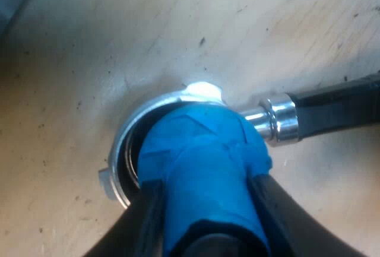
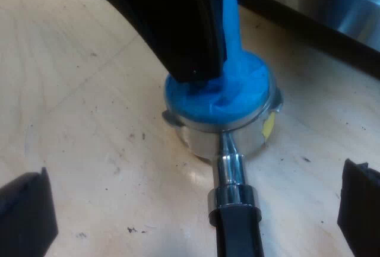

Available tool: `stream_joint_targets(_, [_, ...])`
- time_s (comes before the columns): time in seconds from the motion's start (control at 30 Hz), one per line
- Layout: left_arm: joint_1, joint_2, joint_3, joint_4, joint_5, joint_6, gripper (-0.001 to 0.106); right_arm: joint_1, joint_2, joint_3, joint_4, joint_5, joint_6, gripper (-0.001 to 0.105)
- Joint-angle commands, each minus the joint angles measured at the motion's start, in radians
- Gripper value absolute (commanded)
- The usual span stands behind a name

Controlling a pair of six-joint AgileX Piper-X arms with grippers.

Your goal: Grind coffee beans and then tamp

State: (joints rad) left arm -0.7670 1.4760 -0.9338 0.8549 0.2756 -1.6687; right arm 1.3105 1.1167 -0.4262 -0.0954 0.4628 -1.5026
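Quick look from the remote station. My left gripper [image 1: 205, 192] has its jaws clamped on the sides of the blue tamper [image 1: 202, 150], one black finger on each side of the blue body. The tamper's base is off-centre over the basket of the metal holder [image 1: 127, 129], tilted a little, so part of the rim and a sliver of the dark inside show on one side. The holder is loose on the wooden bench [image 1: 89, 43], not locked into anything, with its dark handle [image 1: 338, 105] lying flat on the wood and pointing away from the basket.

In the right wrist view the handle comes straight towards the camera. My right gripper [image 2: 195, 206] hangs low over it with its jaws spread wide, one on each side of the handle, well clear of it and holding nothing. The holder's wall has a small yellow mark just beside the handle's neck.
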Motion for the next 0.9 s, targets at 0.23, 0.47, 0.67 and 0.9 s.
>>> stream_joint_targets(0.23, [-0.004,0.030,-0.005,-0.015,-0.016,0.014,0.000,-0.004,-0.008,-0.001,-0.006,0.003,-0.005,0.102])
stream_joint_targets(0.47, [-0.004,0.075,-0.001,0.004,-0.016,0.016,0.000,-0.004,-0.008,-0.001,-0.006,0.003,-0.005,0.102])
stream_joint_targets(0.67, [-0.004,0.078,-0.001,-0.002,-0.038,0.022,0.000,-0.004,-0.008,-0.001,-0.006,0.003,-0.005,0.102])
stream_joint_targets(0.9, [-0.004,0.016,-0.010,0.001,-0.063,0.022,0.000,-0.004,-0.008,-0.001,-0.006,0.003,-0.005,0.102])
